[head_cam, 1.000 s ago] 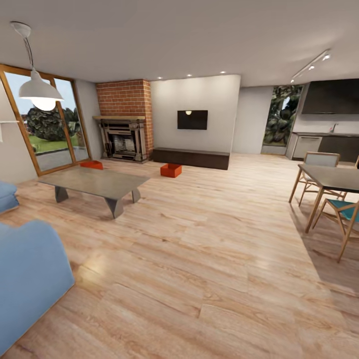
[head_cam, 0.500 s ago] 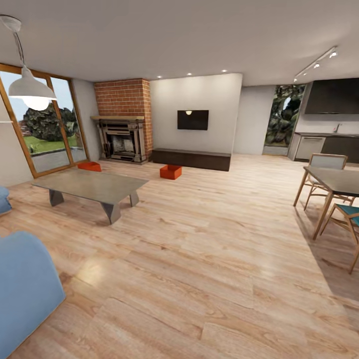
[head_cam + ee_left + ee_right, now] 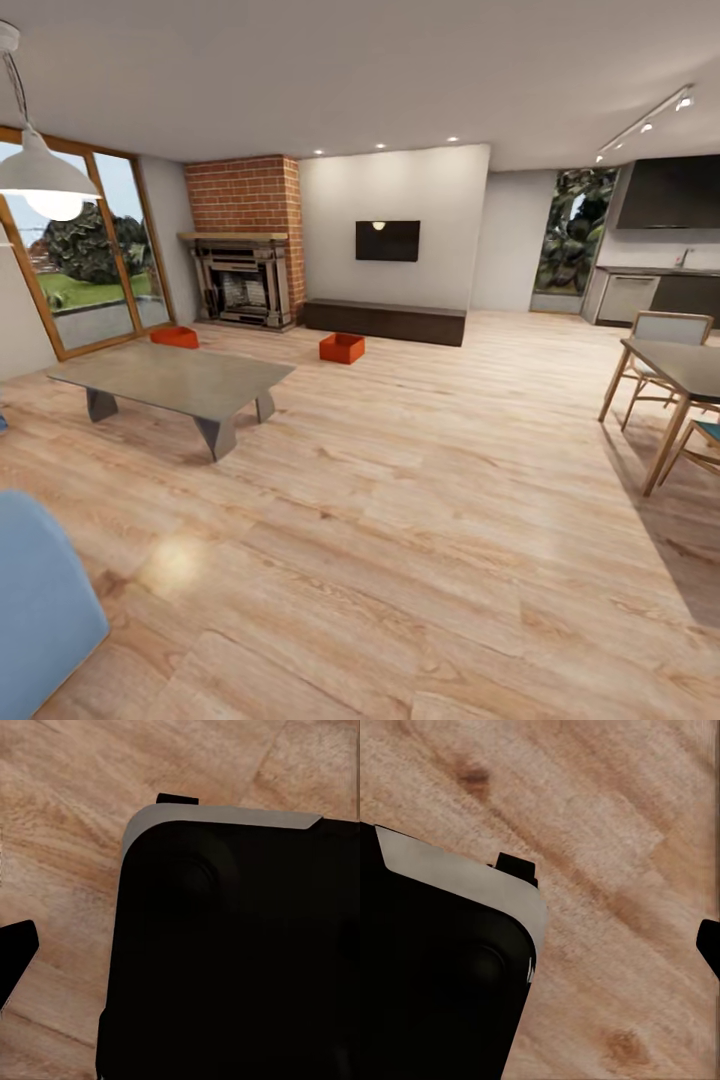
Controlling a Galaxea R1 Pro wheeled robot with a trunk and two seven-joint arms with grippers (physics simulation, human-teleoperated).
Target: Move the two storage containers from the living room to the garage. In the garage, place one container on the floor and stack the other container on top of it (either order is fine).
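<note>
Both my wrist cameras look down past dark housing at light wood planks; whether either claw is wide or narrow, I cannot tell. Ahead, one red bin [image 3: 342, 347] sits on the plank floor [image 3: 400, 520] just before the low dark bench [image 3: 385, 320] under the wall screen [image 3: 387, 241]; second red bin [image 3: 175, 337] lies beyond the grey coffee table [image 3: 170, 380], near the brick fireplace [image 3: 243, 280] and glass doors [image 3: 90, 270]; blue sofa [image 3: 40, 600] at my left; dining table [image 3: 680, 365] at right.

The view has advanced into the living room; the blue sofa [image 3: 40, 590] slips further out of frame.
</note>
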